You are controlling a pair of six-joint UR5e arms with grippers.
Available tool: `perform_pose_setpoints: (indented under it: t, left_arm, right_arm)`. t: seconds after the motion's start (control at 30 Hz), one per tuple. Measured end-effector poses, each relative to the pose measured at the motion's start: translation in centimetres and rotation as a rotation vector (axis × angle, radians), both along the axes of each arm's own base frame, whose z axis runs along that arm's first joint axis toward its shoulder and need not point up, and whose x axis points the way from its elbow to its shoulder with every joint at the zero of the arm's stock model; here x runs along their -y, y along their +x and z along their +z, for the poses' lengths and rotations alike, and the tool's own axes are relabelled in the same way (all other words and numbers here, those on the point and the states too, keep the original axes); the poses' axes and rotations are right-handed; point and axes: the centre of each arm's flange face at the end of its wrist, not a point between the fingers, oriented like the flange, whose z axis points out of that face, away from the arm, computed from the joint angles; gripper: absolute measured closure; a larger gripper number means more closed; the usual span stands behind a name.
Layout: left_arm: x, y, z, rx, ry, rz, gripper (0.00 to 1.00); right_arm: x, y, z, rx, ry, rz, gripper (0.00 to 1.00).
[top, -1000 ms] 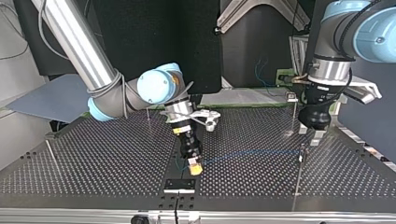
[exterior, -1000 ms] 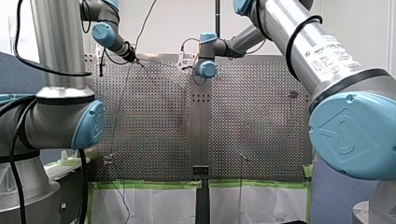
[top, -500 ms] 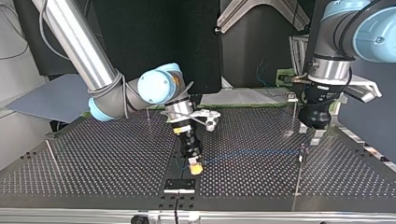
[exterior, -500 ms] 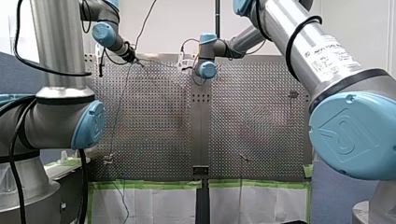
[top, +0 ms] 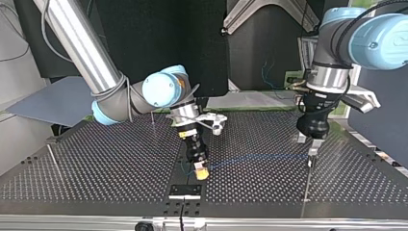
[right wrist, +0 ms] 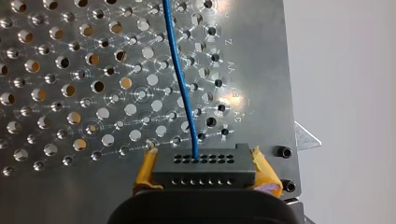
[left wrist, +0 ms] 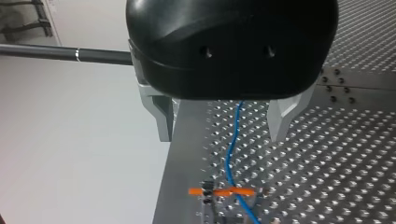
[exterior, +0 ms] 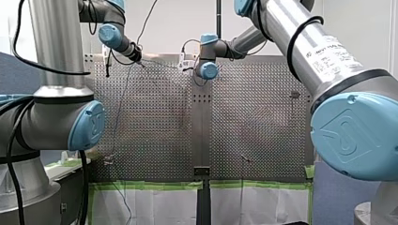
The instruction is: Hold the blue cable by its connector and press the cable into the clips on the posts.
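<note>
Connector [right wrist: 204, 165] nearest in the right wrist view: a black block with a row of pin holes, clamped from both sides by the yellow pads [right wrist: 145, 170] of my right gripper [right wrist: 204, 171], which is closed on it. The blue cable [right wrist: 180, 79] leaves the middle of the block and runs away over the perforated worktop [right wrist: 70, 70]. In the top view that gripper stands low near the worktop's front edge, just behind a black plate [top: 185, 191], and the cable stretches from it toward the view's right to a thin upright post [top: 307, 185]. My left gripper [top: 312, 147] hangs just beside the top of that post. Its wrist view shows the metal fingers [left wrist: 163, 116] spread wide with the cable passing between them, touching neither. Beyond them the cable crosses an orange clip [left wrist: 236, 191]; whether it sits inside the clip I cannot tell. Farther back in the top view, a second thin post [top: 153, 118] stands left of the middle.
</note>
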Motion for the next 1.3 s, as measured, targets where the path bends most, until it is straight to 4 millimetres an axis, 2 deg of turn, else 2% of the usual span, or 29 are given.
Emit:
perform_pose_setpoints:
  t: [0.3, 0.63, 0.77, 0.93, 1.07, 1.3]
  left_arm:
    - [2.7, 2.6, 0.1, 0.038, -0.011, -0.001, 0.00]
    - [6.2, 4.2, -3.6, -0.026, -0.008, 0.003, 0.00]
    - [6.4, 5.4, -3.9, -0.021, -0.007, 0.029, 0.00]
    - [6.1, 6.6, -2.2, 0.036, -0.017, 0.081, 0.00]
    - [5.6, 7.0, -1.3, 0.063, -0.025, 0.122, 0.00]
    - [5.1, 7.2, -1.1, 0.066, -0.025, 0.163, 0.00]
  right_arm:
    - [0.2, -0.1, -0.1, -0.002, 0.000, -0.002, 1.00]
    - [0.6, -0.4, -0.3, -0.005, 0.000, -0.009, 1.00]
    - [0.7, -0.4, -0.3, -0.006, -0.001, -0.010, 1.00]
    - [0.7, -0.4, -0.3, -0.008, -0.001, -0.009, 1.00]
    - [0.7, -0.4, -0.4, -0.009, -0.001, -0.009, 1.00]
    - [0.7, -0.4, -0.4, -0.010, -0.001, -0.009, 1.00]
